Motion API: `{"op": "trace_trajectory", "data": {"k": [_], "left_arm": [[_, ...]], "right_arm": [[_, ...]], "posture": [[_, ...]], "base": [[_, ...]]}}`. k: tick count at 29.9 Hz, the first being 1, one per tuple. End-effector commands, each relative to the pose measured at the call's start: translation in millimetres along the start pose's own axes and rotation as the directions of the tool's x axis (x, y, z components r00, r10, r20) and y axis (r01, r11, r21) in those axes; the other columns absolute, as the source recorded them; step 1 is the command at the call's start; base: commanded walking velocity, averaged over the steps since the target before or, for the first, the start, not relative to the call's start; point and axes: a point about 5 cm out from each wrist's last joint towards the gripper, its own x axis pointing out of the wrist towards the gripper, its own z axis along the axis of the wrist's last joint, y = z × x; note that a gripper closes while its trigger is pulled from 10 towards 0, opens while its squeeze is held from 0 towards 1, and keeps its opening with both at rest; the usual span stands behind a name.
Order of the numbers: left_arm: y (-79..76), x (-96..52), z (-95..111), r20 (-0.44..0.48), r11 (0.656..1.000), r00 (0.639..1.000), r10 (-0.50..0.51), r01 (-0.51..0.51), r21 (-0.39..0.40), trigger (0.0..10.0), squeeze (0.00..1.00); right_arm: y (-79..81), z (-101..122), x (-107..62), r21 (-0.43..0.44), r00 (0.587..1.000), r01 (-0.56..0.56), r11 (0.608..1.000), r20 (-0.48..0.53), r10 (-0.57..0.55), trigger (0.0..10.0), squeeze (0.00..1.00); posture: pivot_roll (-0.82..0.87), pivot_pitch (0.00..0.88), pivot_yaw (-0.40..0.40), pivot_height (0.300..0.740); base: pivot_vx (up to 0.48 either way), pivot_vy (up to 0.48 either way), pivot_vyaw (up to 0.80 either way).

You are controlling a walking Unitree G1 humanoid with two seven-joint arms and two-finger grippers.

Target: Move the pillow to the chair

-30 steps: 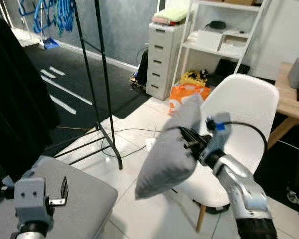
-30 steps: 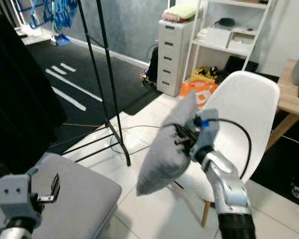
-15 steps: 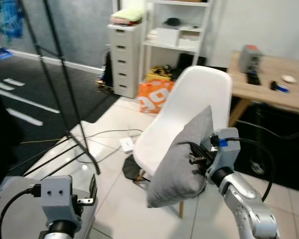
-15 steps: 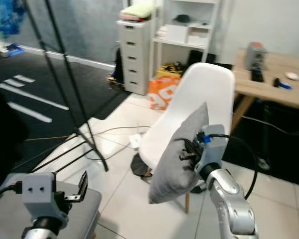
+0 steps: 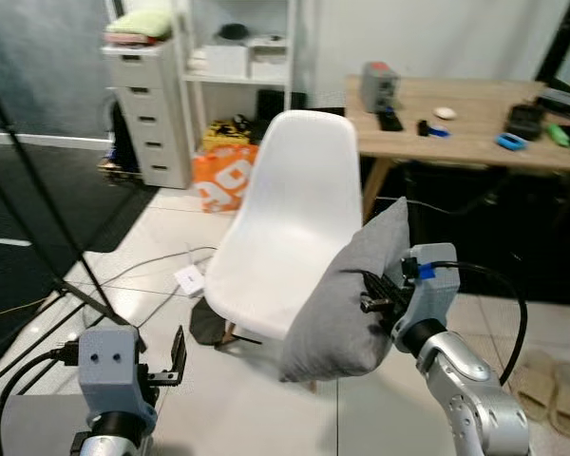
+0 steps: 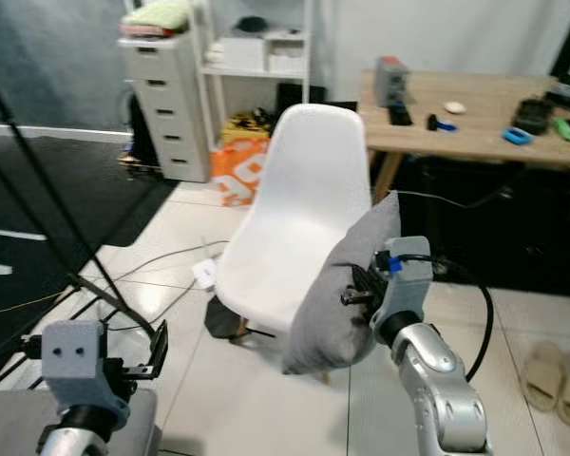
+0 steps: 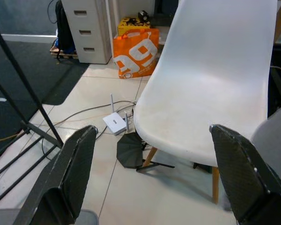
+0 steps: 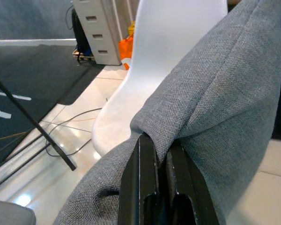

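The right gripper (image 6: pixel 359 291) pinches the grey fabric pillow (image 5: pixel 347 294) at lower centre, just before the white plastic chair (image 5: pixel 285 228); placing remains, left gripper (image 7: pixel 154 173) open.

The orange bag (image 7: pixel 136 52) on the floor behind the chair carries large white figures, seemingly "9" and another partly folded character; no other writing can be read.
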Motion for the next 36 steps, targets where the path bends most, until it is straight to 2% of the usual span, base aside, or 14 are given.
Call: {"op": "trace_trajectory", "data": {"k": [1,7,36], "left_arm": [[-2.7,1.8,3,0.001,0.999,1.0,-0.031,0.031,-0.005,10.0,0.0],[-5.7,2.4,7,0.002,0.998,0.998,-0.056,0.056,-0.006,10.0,0.0],[-8.6,3.5,9,-0.016,0.996,0.996,-0.084,0.084,-0.011,10.0,0.0]], "right_arm": [[7.7,26,5.7,0.018,0.992,-0.071,0.997,0.103,0.069,10.0,0.0],[20.5,28,8.2,0.032,0.985,-0.139,0.99,0.105,0.135,10.0,0.0],[20.3,29,7.4,0.038,0.987,-0.141,0.989,0.089,0.137,10.0,0.0]], "posture": [[-0.22,0.065,0.017,0.74],[-0.22,0.074,0.02,0.74],[-0.23,0.073,0.025,0.74]], "base": [[0.0,0.0,0.0],[0.304,0.0,0.0],[0.366,0.0,0.0]]}}
